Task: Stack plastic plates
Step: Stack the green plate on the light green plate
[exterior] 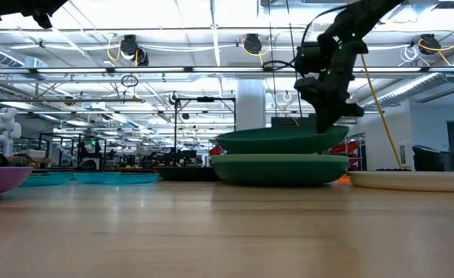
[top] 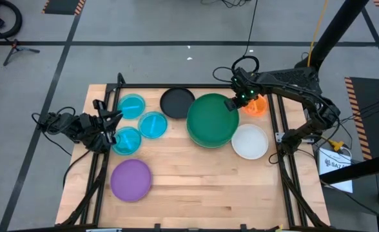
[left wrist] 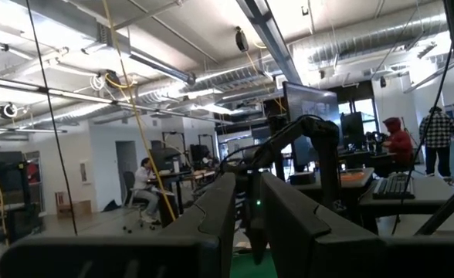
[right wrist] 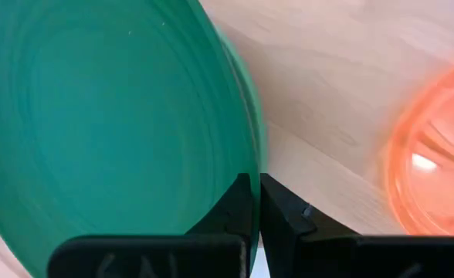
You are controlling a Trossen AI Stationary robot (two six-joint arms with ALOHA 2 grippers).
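No writing is legible. The right gripper (top: 233,103) pinches the dark green plate (top: 212,118) at its two o'clock rim above the wooden table (top: 196,187). The left gripper (top: 116,116) is released.

You are looking at a pale wooden table (top: 202,187) set on a grey floor (top: 144,26) crossed by dark tape lines. Beyond it, your low view opens onto a wide hall with ceiling light strips (exterior: 173,71) and white pillars (exterior: 252,104). Seated people (left wrist: 144,184) work at desks with monitors (left wrist: 312,104).
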